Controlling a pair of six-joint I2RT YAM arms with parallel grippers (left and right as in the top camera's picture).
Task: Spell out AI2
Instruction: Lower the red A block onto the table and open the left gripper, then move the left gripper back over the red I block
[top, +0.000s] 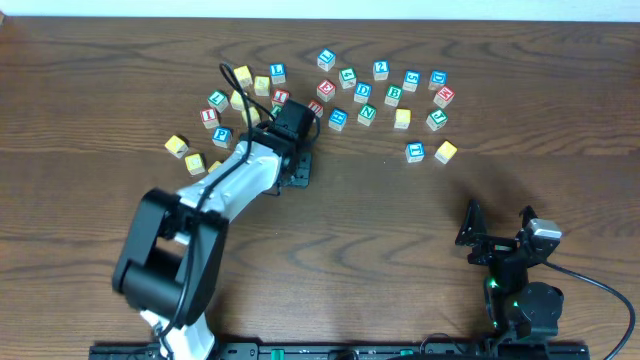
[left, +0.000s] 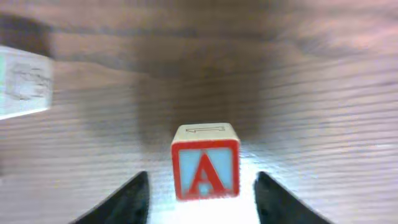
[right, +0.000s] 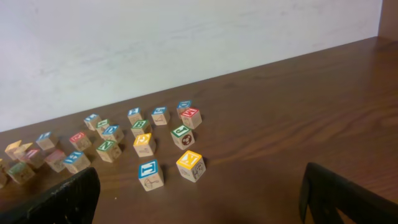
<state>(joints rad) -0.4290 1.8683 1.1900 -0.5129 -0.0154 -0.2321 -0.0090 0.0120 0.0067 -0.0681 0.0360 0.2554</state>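
AI2 is barely begun, as I judge it. Only the A block (left: 206, 162) is in play: it stands upright on the desk (top: 400, 230) between my left jaws, red letter facing the wrist camera. Those jaws are spread, with a strip of wood showing on each side of the block, so I am not pinching it. From overhead my left arm (top: 235, 180) hides it, close to the left-hand cluster. The I and the 2 have not joined it; they should be among the scattered blocks (top: 363, 91) along the far side, but I cannot read them surely.

My right jaws are spread wide and hold nothing, low at the near right, well apart from every block.

Bare desk runs broad across the near half between my arms, good room for the word. Around my left wrist blocks crowd close, and a pale block (left: 22, 81) sits near on one side.
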